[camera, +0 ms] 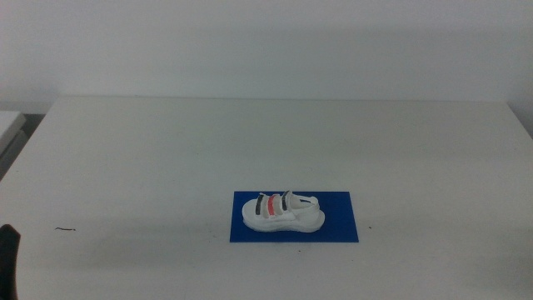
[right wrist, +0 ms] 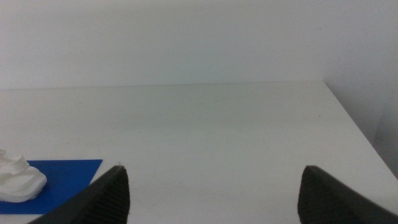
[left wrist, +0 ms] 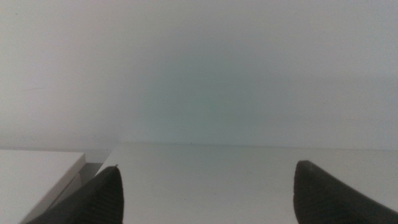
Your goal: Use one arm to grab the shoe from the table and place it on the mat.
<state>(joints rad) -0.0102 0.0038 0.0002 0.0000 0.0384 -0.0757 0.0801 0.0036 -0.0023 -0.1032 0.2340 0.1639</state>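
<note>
White table (camera: pixel 166 150), red-and-black-strapped white shoe (camera: pixel 281 212)

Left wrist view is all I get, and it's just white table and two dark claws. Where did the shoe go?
Observer: The shoe sits on the mat, near the front middle of the table.
Operator: Is it all the way on the blue mat?
Observer: Yes, in the middle view its whole sole rests inside the mat's edges, toward the mat's left side.
Operator: Is the other claw holding it?
Observer: No. The right gripper is open and apart from the shoe, with bare table between its jaws.
Operator: And where's my claw?
Observer: The left gripper is open; only a dark sliver shows at the middle view's lower left edge.
</note>
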